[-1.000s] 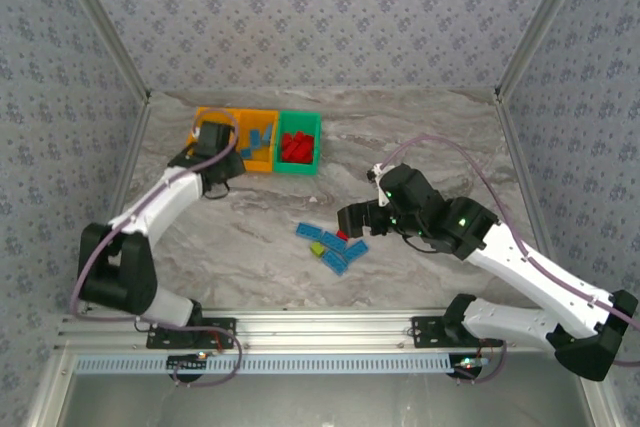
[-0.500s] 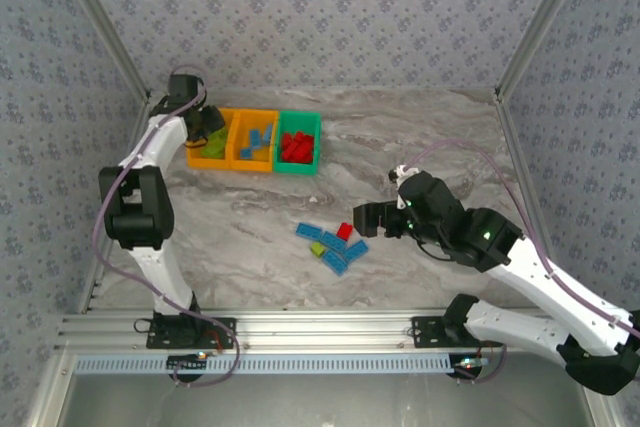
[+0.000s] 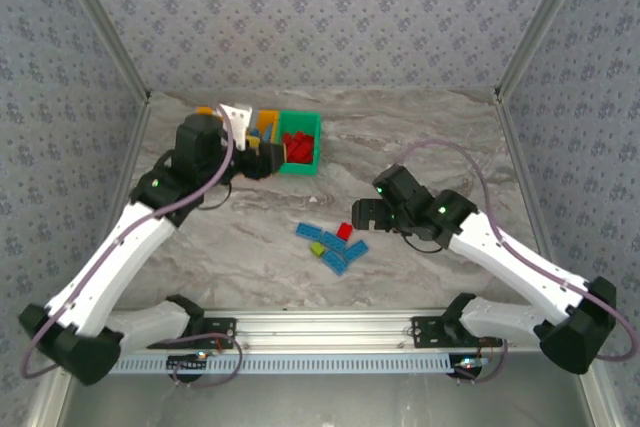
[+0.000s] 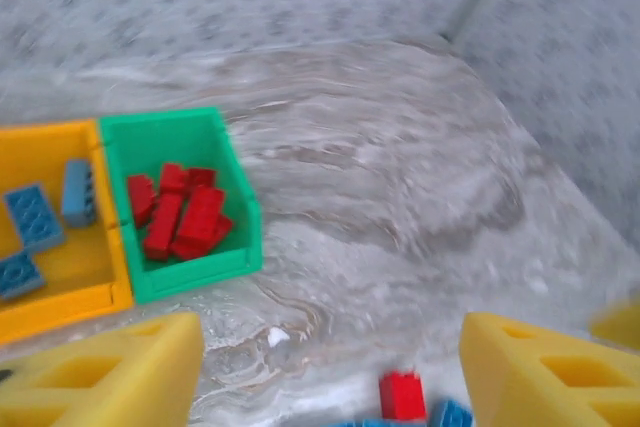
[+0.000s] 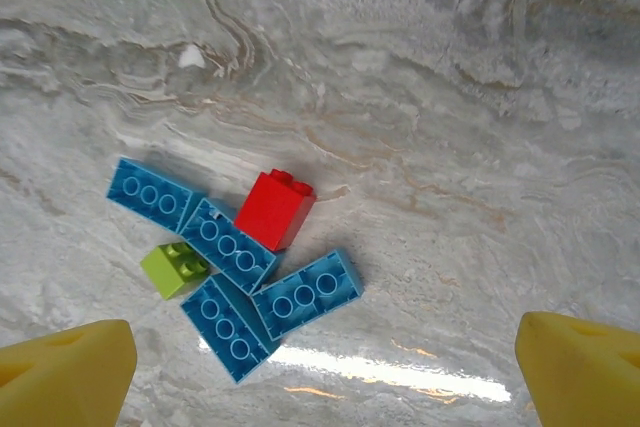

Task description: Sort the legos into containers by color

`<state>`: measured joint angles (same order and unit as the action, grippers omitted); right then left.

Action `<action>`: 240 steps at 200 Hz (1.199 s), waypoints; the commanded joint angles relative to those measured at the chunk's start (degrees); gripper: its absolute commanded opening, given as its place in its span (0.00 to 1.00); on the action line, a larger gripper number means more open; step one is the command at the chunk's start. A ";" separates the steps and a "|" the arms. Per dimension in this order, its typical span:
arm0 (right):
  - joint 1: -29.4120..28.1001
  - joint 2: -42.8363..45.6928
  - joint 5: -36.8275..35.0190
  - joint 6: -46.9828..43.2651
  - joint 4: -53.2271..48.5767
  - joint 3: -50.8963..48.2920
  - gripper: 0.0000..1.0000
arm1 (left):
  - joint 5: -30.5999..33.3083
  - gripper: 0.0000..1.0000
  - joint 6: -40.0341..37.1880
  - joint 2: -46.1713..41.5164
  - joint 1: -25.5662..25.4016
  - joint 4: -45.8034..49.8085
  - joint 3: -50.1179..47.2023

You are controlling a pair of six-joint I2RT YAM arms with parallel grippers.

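the sort is well on but not finished. the green bin (image 4: 195, 272) holds a heap of red legos (image 4: 175, 212). the orange bin (image 4: 60, 299) joined to its side holds a few blue legos (image 4: 35, 217). no wrong colour shows in either. the third bin (image 3: 205, 110) is mostly hidden behind the left arm, so i cannot tell what is in it.

yet to be sorted is a small pile (image 3: 333, 245) near the middle of the table (image 3: 430, 147), well apart from the bins. it has four blue bricks (image 5: 232, 244), one red brick (image 5: 273, 209) touching them, and one lime brick (image 5: 175, 269) tucked against the blue. that makes six pieces to go, by my count.

the left gripper (image 4: 330, 332) hangs near the bins with its fingers apart and nothing between them. the right gripper (image 5: 322, 347) hovers over the pile, fingers spread wide and empty.

the table is a grey marbled top, smooth and glossy, with a streak of glare close to the pile. walls (image 3: 320, 17) papered in a small grey-blue pattern close it in on three sides. a metal rail (image 3: 320, 332) runs along the near edge where the arms are bolted.
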<state>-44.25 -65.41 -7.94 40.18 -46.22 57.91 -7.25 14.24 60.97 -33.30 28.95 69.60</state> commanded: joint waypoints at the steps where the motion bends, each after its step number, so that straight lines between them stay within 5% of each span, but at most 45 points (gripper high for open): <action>1: 0.21 -4.93 3.27 2.58 2.72 -0.50 1.00 | 0.48 0.73 -11.87 -4.50 -4.41 7.69 -3.15; 45: -1.12 -19.59 5.60 11.91 4.15 3.19 0.96 | -5.87 0.88 -31.18 -14.98 -9.34 12.18 -15.46; 84: -2.26 -29.10 4.80 16.33 6.14 6.63 0.81 | -13.15 0.94 -33.08 -17.05 -9.71 5.60 -22.02; 132: -2.91 -37.16 3.75 16.88 6.65 9.87 0.67 | -10.70 0.99 -33.55 -15.61 -9.77 6.42 -23.47; 193: -3.01 -36.62 1.15 16.05 6.05 9.91 0.23 | -10.75 0.99 -34.14 -17.34 -9.73 5.76 -25.04; 218: -4.30 -29.92 -3.79 12.98 5.76 12.23 0.22 | -11.04 0.99 -34.83 -18.14 -9.74 5.27 -26.04; 240: -5.65 -25.37 -1.48 -0.05 12.73 13.97 0.24 | -10.38 0.99 -36.42 -18.89 -9.76 4.41 -27.71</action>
<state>-48.29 -97.17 -7.94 51.92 -38.70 67.68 -16.97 -19.59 43.20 -42.83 35.31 43.57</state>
